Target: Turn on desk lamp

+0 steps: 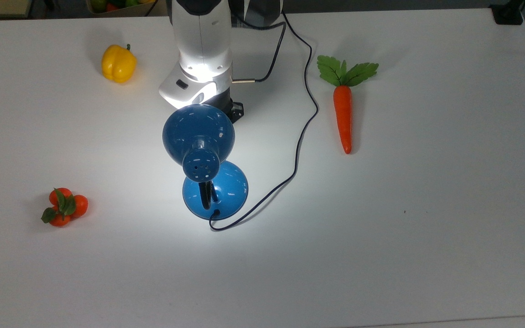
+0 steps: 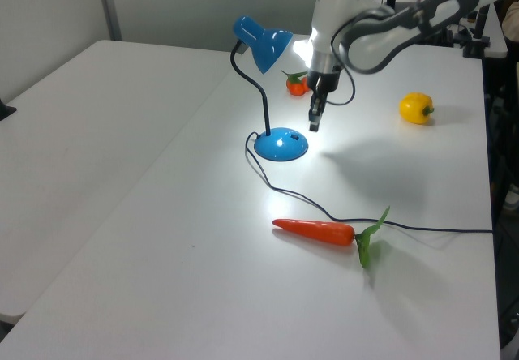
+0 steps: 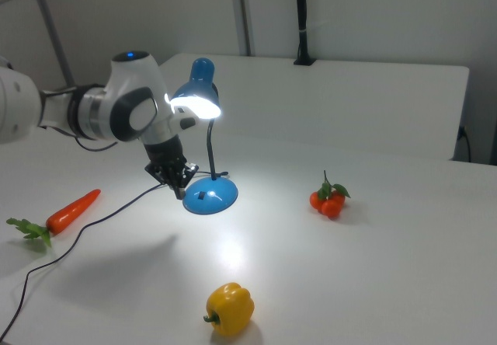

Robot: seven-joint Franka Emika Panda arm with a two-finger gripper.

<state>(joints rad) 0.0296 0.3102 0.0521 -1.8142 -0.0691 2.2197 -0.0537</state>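
Pincer point(image 2: 314, 125) hangs above the white counter point(image 1: 426, 228), just beside the round base of the desk lamp point(image 1: 208, 175) and clear of it; its black fingers point downward, close together, with nothing between them, though whether they are fully closed cannot be told. In the right view the pincer point(image 3: 178, 186) sits just off the base's edge on the right view's left. The desk lamp point(image 2: 272, 92) stands upright near the counter's middle: glossy blue base, black gooseneck, blue dome shade with vent holes in its cap. Its bulb is lit, visible as a bright glow under the shade in the right view point(image 3: 203, 147), and a pool of light falls on the counter around the base. A thin black cord point(image 1: 306, 114) runs from the base toward the counter's far edge in the top view. An orange carrot point(image 1: 343, 109) with green leaves lies on the top view's right, a yellow bell pepper point(image 1: 118, 64) at the top view's upper left, and a cluster of 3 small tomatoes point(image 1: 64, 206) at the top view's lower left.
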